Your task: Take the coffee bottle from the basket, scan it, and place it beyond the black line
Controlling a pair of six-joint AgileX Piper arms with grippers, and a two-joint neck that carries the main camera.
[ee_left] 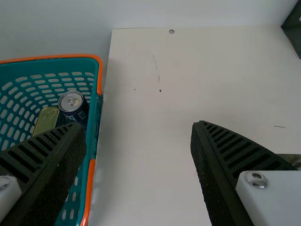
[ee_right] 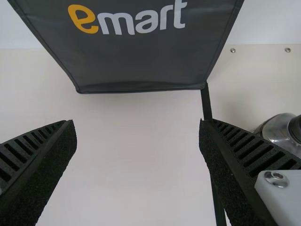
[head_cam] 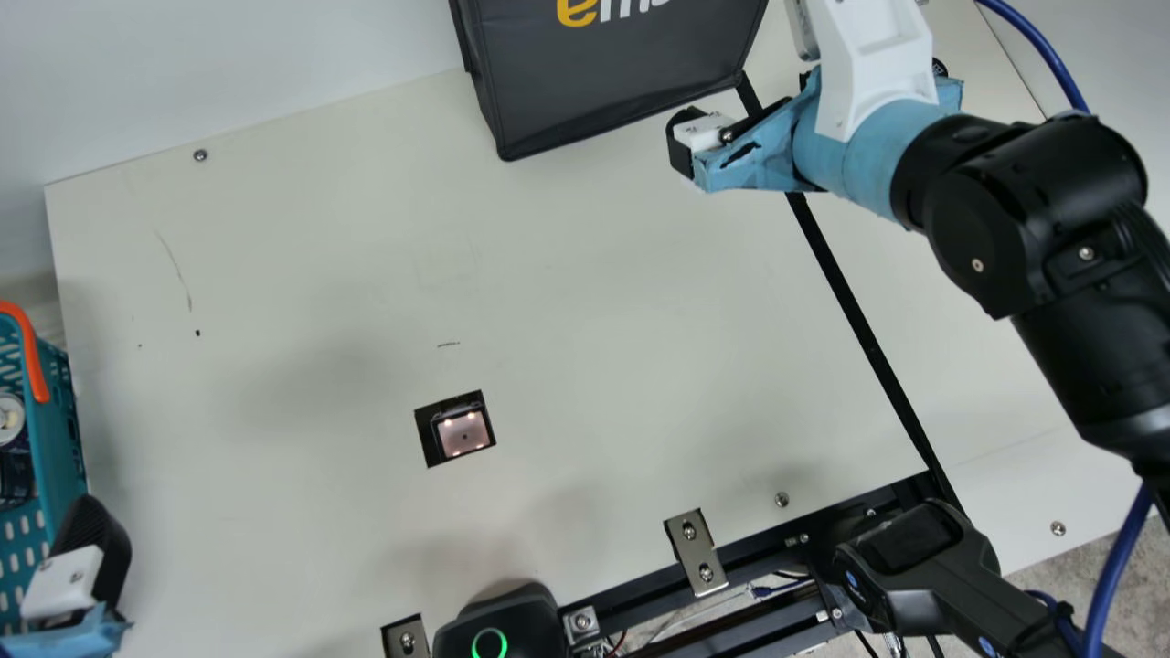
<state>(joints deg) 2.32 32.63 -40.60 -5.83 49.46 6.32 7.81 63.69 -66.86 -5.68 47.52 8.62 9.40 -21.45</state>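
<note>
Left tool (head_cam: 89,553) near basket edge (ee_left: 99,77)

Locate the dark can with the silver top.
Main view, far left edge: the dark can sits inside the teal basket. In the left wrist view it's beside the gold tin.

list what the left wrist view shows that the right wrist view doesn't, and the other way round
Left wrist view: the teal basket with orange trim, the dark drink can and the gold-topped tin inside it, dark specks on the table, and the open left gripper.

Right wrist view: the black line, a shiny dark-topped container beyond it, and the open right gripper.

Both: the cream table, screw heads, and the dark grey bag, just its corner in the left wrist view.
</note>
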